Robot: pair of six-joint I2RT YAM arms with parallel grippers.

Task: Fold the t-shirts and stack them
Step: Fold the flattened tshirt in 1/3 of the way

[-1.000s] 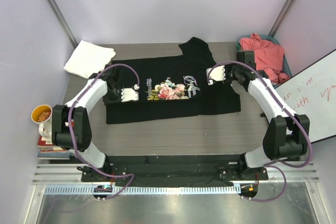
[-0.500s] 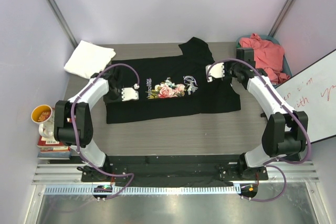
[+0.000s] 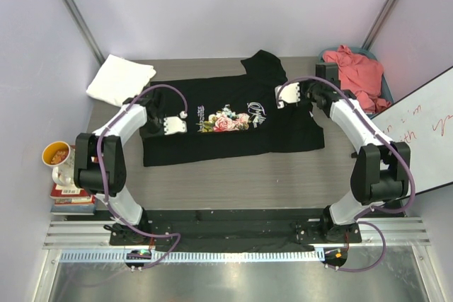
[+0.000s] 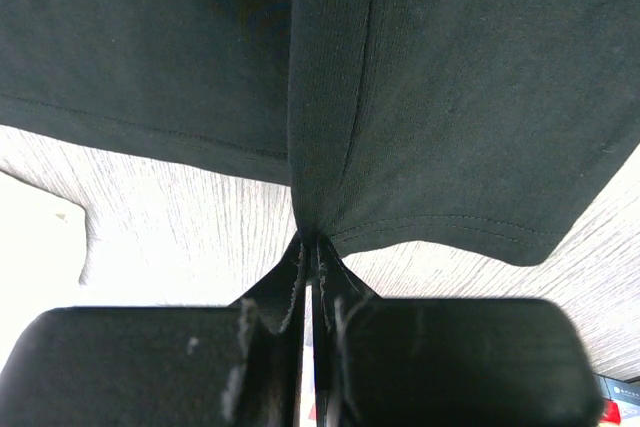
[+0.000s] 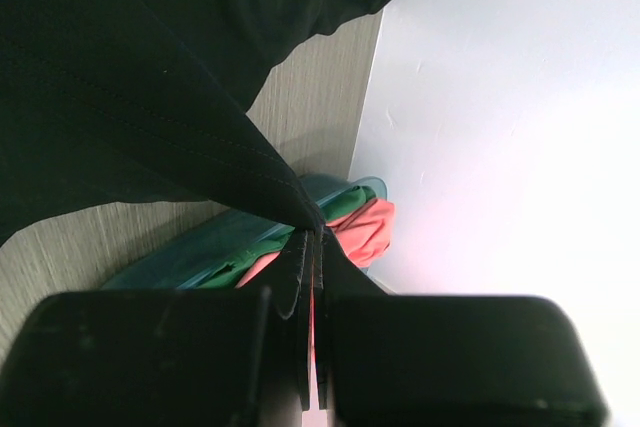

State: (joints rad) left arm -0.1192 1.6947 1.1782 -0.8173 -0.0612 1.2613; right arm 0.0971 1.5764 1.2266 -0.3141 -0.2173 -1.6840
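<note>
Grey wood-grain table [image 3: 233, 182] beneath flat black rose-print t-shirt [image 3: 212, 143]

Pale lilac walls [image 3: 226, 5], grey wood-grain bench [image 3: 233, 182], metal poles [image 3: 74, 12] at its far corners; whiteboard [image 3: 417, 139] with red writing off its right edge, brushed steel sheet [image 3: 226, 281] beyond its near edge

The overhead camera is looking down on the table [image 3: 233, 182] while both wrist cameras are viewing the same black t-shirt [image 3: 212, 145] close-up.
</note>
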